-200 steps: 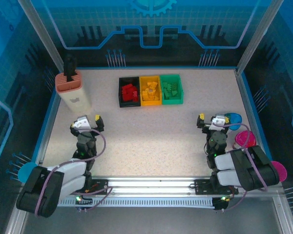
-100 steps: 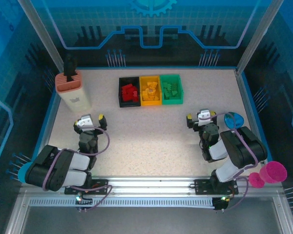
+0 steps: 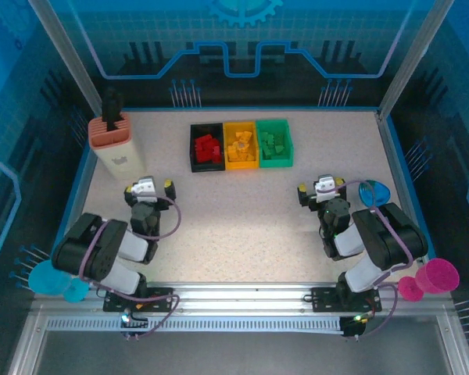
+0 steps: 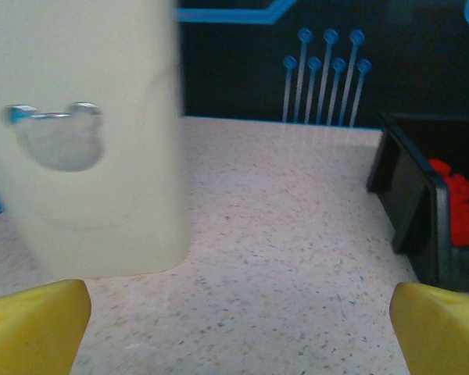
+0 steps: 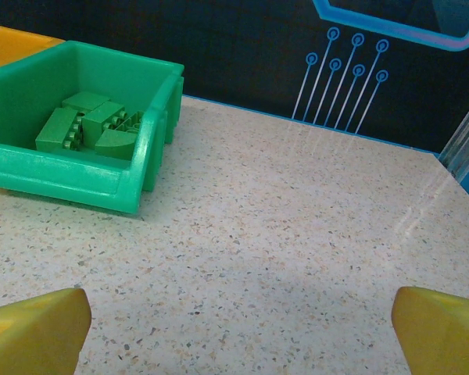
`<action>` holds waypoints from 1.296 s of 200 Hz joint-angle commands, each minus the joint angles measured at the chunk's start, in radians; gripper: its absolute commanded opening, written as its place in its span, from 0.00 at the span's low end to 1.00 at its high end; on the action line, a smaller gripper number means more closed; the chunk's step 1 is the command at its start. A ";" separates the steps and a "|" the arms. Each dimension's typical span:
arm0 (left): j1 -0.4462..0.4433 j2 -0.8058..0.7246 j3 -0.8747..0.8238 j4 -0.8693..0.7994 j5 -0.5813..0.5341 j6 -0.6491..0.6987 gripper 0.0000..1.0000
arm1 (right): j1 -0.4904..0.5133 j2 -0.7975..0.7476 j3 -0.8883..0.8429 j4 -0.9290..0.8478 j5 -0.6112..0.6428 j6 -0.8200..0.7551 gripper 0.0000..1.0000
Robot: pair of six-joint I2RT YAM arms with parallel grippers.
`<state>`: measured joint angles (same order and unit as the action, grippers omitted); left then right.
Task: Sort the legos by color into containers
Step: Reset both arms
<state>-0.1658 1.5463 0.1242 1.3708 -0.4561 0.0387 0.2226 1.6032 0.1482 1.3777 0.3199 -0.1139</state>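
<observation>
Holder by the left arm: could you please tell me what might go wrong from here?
The open left tool sits close to the tall holder; a sideways swing could tip it. The right arm lies close beside the blue cup; its next move might knock it away.

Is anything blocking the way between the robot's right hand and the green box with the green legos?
No, nothing visible does. Just bare table lies between the right gripper, its fingers open, and the green bin with the green legos inside.
</observation>
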 commanded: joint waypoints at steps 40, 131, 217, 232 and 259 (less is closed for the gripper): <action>-0.003 0.069 0.045 0.032 0.149 0.089 0.99 | -0.014 -0.010 0.084 -0.069 0.044 0.017 1.00; 0.045 0.029 0.139 -0.191 0.197 0.045 0.99 | -0.136 -0.062 0.224 -0.436 -0.065 0.146 1.00; 0.162 0.000 0.262 -0.460 0.361 -0.048 0.99 | -0.124 -0.061 0.229 -0.441 -0.054 0.134 1.00; 0.162 0.000 0.260 -0.458 0.361 -0.047 0.99 | -0.123 -0.060 0.229 -0.441 -0.054 0.133 1.00; 0.162 -0.001 0.261 -0.461 0.366 -0.047 0.99 | -0.128 -0.061 0.232 -0.448 -0.106 0.118 1.00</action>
<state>-0.0048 1.5574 0.3855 0.9184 -0.1211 0.0006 0.0910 1.5482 0.3740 0.9333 0.2615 0.0116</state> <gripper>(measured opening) 0.992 0.996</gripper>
